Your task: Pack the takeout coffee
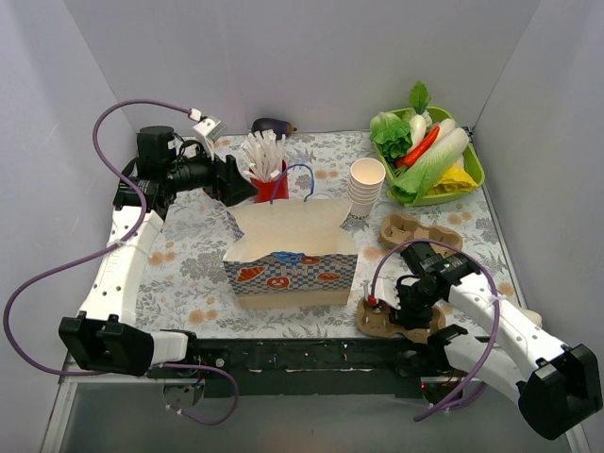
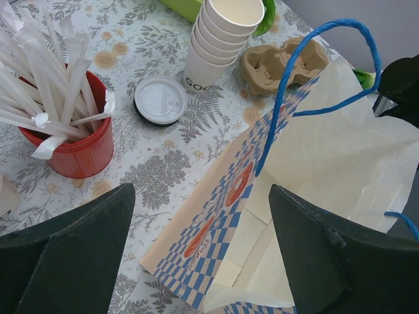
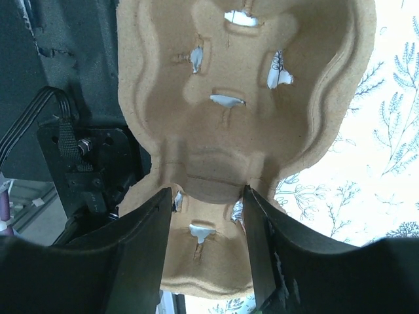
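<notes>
A round white lid (image 2: 160, 99) with a dark rim lies flat-on to the left wrist view, between the red cup of white sticks (image 2: 72, 140) and the stack of lidless cups (image 2: 219, 42). I cannot tell whether a cup stands under it. It is hidden in the top view. The open blue-checked paper bag (image 1: 288, 260) stands mid-table. My left gripper (image 1: 243, 189) is open and empty above the bag's back left corner (image 2: 200, 196). My right gripper (image 1: 392, 304) is part open around the narrow waist of a brown cardboard cup carrier (image 3: 242, 85).
A second cup carrier (image 1: 415, 231) lies right of the bag. A green tray of vegetables (image 1: 472, 170) sits at the back right and an eggplant (image 1: 274, 125) at the back wall. The carrier at my right gripper overhangs the dark front rail.
</notes>
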